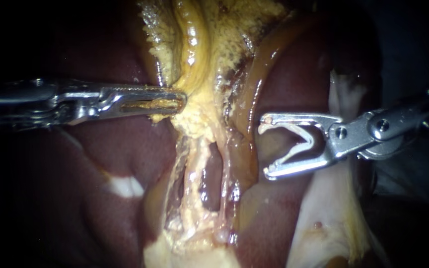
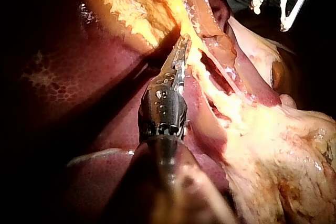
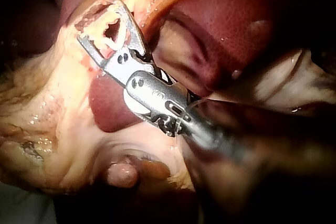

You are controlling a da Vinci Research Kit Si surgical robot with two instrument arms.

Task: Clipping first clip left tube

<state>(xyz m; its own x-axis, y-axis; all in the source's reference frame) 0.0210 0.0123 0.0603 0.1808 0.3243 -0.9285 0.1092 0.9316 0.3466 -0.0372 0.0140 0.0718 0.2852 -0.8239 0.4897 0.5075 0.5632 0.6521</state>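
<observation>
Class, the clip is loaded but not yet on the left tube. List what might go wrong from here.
1. The right tool, holding the clip, lies beyond the right tube; advancing, it may catch that tube instead of the left tube.
2. The left tool is shut on yellow tissue, which might tear or slip, slackening the tubes.
3. The right tool's jaw tips could scrape the liver beneath.

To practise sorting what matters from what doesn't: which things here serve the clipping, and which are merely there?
Job: right instrument, white clip loaded in it, left tube, left instrument gripping yellow tissue.
Merely there: liver, right tube, pale flap.
</observation>
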